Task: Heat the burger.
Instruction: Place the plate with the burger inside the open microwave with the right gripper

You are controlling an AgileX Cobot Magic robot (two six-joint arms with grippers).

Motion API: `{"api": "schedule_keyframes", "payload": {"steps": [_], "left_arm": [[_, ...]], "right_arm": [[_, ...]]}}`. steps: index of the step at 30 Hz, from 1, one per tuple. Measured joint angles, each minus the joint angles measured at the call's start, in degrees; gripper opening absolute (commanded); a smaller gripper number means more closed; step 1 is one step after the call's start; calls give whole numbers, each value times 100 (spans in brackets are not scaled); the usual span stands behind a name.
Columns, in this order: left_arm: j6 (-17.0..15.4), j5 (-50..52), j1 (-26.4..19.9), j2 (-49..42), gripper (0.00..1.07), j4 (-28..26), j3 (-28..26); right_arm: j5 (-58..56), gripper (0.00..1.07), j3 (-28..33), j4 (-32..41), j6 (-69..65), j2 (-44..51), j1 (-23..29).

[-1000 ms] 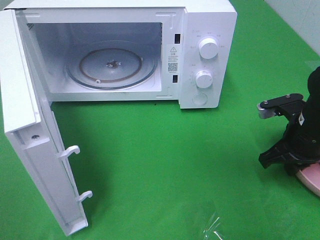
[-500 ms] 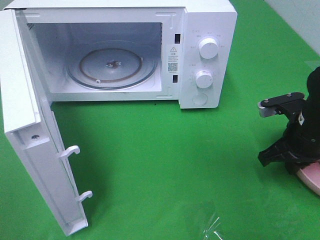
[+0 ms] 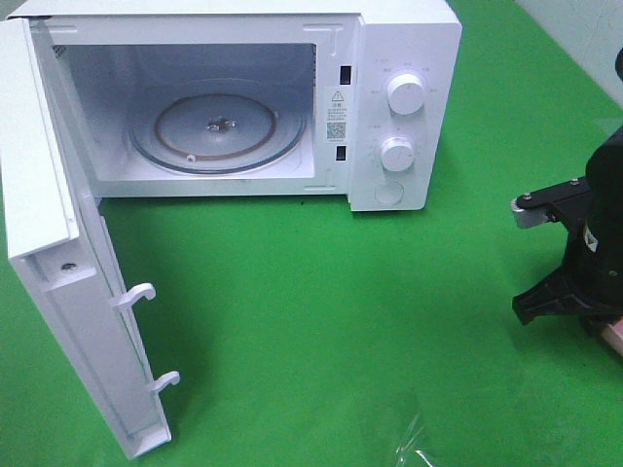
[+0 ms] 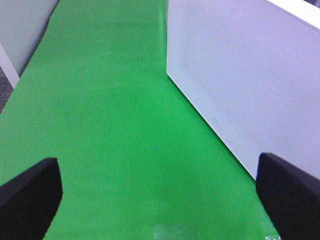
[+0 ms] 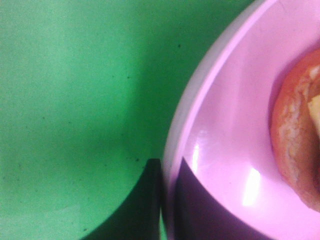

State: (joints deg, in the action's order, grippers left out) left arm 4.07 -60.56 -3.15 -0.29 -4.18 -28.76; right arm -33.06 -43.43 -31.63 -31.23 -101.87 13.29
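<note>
Bench [image 3: 321, 292]: matt green cloth, faintly speckled. Microwave [image 3: 409, 39]: smooth white casing, slight sheen; door [image 4: 240, 75] finely dotted; turntable [image 3: 219, 131] clear glass. Plate [image 5: 220, 150] between the fingers [image 5: 147, 205]: glossy pink, smooth. Fingers matt black.

Finding: a robotics test bench dressed as a kitchen counter, not a working kitchen. Grounds follow. A bright green cloth [image 3: 321, 292] covers the whole work surface. A white countertop microwave oven with two round dials [image 3: 419, 58] stands on it, its white hinged door [image 3: 44, 175] swung open on a round glass turntable [image 3: 219, 131]. A black robot arm [image 3: 594, 253] works over a glossy round pink plate [image 5: 225, 150]. The green cloth stretches on behind the microwave.
</note>
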Motion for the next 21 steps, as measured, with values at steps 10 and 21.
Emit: {"api": "schedule_keyframes", "payload": {"steps": [10,21], "left_arm": [[0,0,0,0,98,0,0],[0,0,0,0,98,0,0]], "right_arm": [[-390,0,0,-395,-447,0,476],[-945,0,0,-670,-785,0,1152]]}}
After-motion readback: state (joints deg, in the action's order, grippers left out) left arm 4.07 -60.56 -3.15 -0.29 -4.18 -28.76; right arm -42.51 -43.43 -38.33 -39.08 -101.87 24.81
